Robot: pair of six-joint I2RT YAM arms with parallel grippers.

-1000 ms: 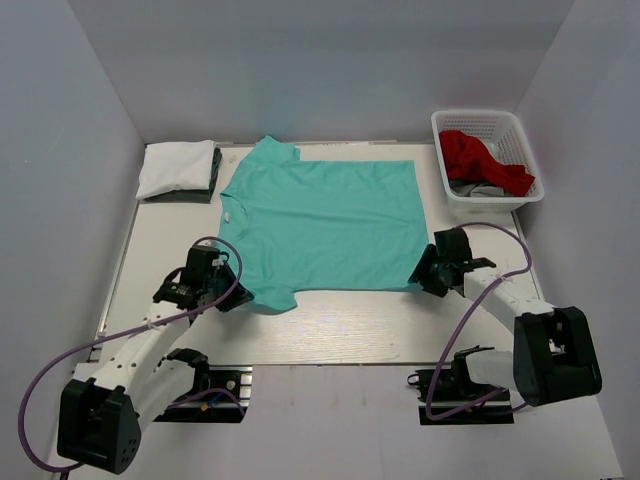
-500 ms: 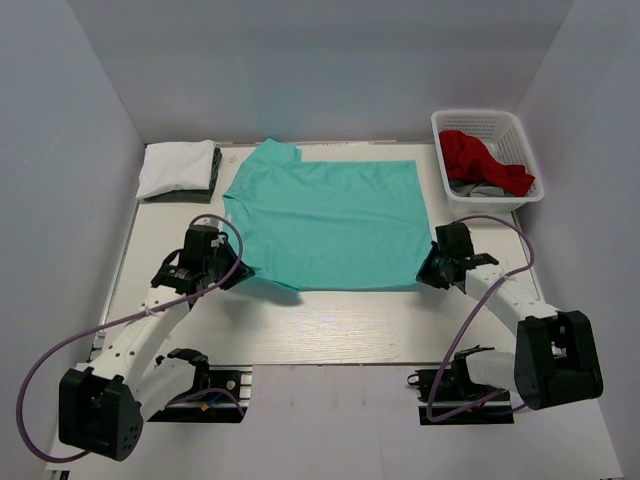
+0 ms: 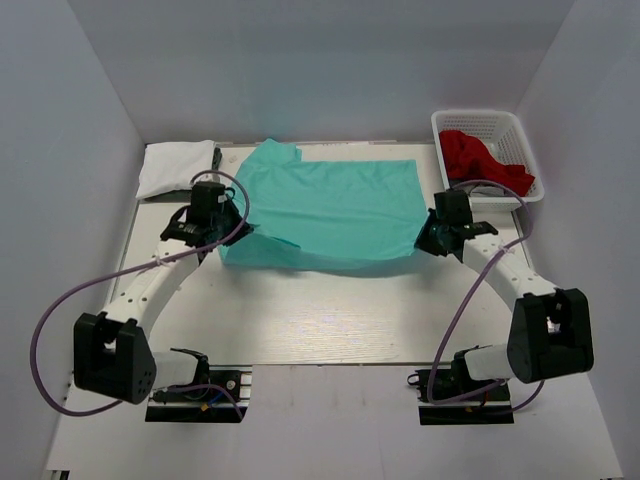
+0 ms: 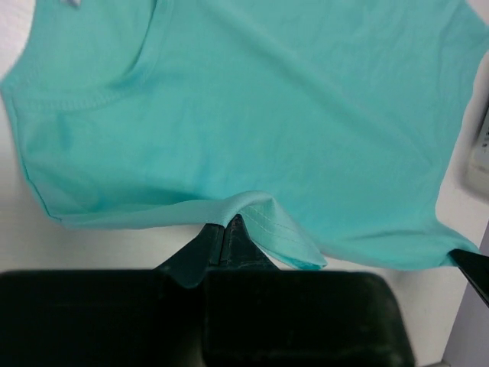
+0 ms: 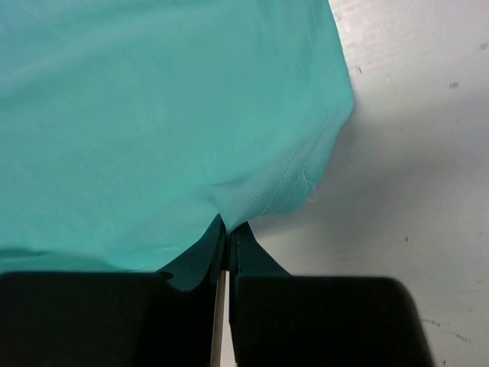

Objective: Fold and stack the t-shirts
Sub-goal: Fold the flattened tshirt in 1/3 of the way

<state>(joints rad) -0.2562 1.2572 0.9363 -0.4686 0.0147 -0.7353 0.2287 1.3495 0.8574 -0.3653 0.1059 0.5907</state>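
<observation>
1. Change from one second ago. My left pincer and right pincer have both travelled away from my bases toward the far side of the table. The near edge of the teal-green t-shirt, which then lay flat, is now lifted and carried with them, and the cloth sags between the two grips. The right pincer was spread around the hem corner a second ago and is now clenched on it. The left pincer was already clenched and remains so.

2. View-specific data.
- Left wrist camera: fingers pressed together on a stitched edge of the shirt, with a curved seam at upper left.
- Right wrist camera: fingers pressed together on the hem corner (stitching visible), with bare table to the right.
- Overhead camera only: the shirt's far half rests on the table. A folded white t-shirt lies at the far left corner, just beside my left arm. A red t-shirt sits in the basket at far right.
</observation>
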